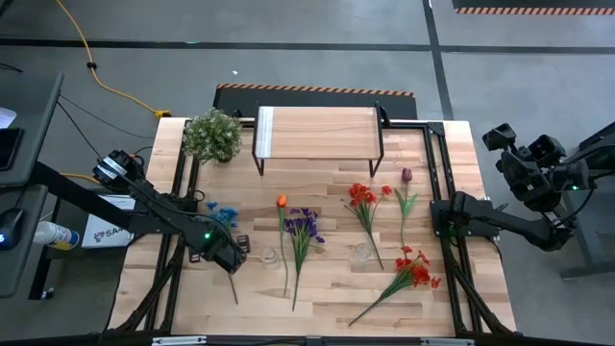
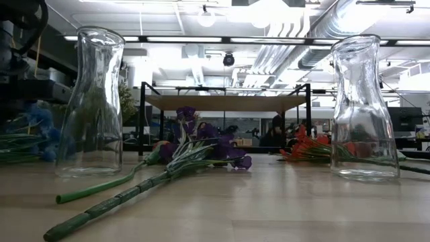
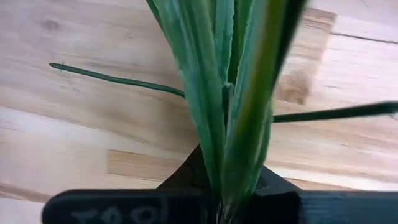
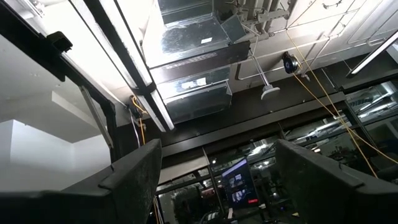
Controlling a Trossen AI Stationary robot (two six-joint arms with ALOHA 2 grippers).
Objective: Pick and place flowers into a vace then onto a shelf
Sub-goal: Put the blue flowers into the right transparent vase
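Several flowers lie flat on the wooden table: a blue one [image 1: 223, 213], an orange tulip [image 1: 282, 201], a purple one [image 1: 303, 226], two red ones [image 1: 362, 195] [image 1: 413, 269] and a dark red tulip [image 1: 406, 176]. Two clear glass vases [image 2: 94, 101] [image 2: 363, 107] stand upright among them. The shelf [image 1: 317, 135] stands at the far middle. My left gripper [image 1: 227, 256] is down over the blue flower's stem, shut on it. My right gripper [image 4: 227, 186] is raised off the table's right edge, open, pointing up at the ceiling. My left gripper pinches the blue flower's leafy stem [image 3: 233, 180] between its two fingers [image 3: 124, 208], about midway between bloom and stem end [image 1: 235, 298]. The fingers come from above, pointing down, and lie across the stem. In the high view the flower lies along the table.
A bushy pale-green potted plant [image 1: 212, 135] stands at the far left beside the shelf. Black frame rails [image 1: 437, 173] run along the table's left and right sides. Bare wood [image 1: 327, 308] shows near the front edge between the stems.
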